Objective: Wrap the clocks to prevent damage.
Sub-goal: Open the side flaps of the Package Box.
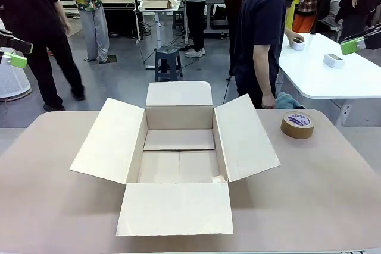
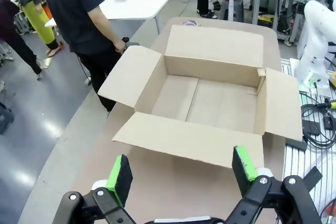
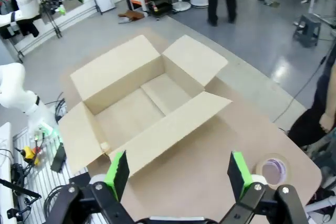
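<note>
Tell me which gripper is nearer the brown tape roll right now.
Right. The right gripper hangs open with the tape roll just ahead of it; the left gripper is across the cardboard box from the roll.

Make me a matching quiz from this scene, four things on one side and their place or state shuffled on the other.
1 cardboard box
2 tape roll
3 left end effector
4 person

A lying flat, to the box's right
B jaws wide open
C flaps spread open
D standing beyond the box

Pairs: 1-C, 2-A, 3-B, 4-D
</note>
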Available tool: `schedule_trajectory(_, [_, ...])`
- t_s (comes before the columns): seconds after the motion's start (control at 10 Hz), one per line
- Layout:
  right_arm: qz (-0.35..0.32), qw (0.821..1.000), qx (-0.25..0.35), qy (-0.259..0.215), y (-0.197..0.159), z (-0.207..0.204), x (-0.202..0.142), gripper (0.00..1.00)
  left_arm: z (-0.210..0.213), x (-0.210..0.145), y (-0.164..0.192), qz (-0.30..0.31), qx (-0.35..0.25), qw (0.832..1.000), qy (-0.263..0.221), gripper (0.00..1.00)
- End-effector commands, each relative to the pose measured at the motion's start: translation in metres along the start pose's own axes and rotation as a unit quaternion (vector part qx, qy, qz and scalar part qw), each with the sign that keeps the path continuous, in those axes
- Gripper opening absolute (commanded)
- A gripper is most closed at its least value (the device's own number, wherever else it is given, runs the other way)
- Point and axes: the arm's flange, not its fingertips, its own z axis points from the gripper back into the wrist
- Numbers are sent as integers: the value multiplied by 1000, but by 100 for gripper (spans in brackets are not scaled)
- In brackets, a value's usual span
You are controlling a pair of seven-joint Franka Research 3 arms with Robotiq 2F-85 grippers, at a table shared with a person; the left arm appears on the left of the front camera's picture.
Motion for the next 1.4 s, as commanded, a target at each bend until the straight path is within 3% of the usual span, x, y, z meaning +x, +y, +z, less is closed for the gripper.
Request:
schedule_trajectory(0.0, [12, 1000, -14, -2, 5, -3, -5, 100, 4, 5, -4, -25, -6, 999, 20, 100])
schedule_trajectory(0.2, [33, 999, -17, 16, 11, 0, -11, 100, 13, 2, -3, -41, -17, 998, 50, 100])
schedule_trajectory(0.3, [7, 1000, -19, 6, 4, 5, -1, 100, 4, 5, -5, -11, -8, 1000, 17, 100])
schedule_trajectory(1.0, [7, 1000, -19, 6, 4, 5, -1, 100, 4, 5, -5, -11, -8, 1000, 17, 100])
schedule_trajectory(1.1, [1, 1000, -24, 9, 6, 6, -2, 40, 5, 5, -5, -11, -10, 1000, 24, 41])
schedule_trajectory(1.2, [2, 999, -30, 18, 8, 5, -3, 40, 9, 1, -3, -14, -14, 1000, 23, 41])
schedule_trajectory(1.3, [4, 1000, -23, 20, 9, 5, -3, 40, 8, 0, -4, -16, -17, 999, 21, 0])
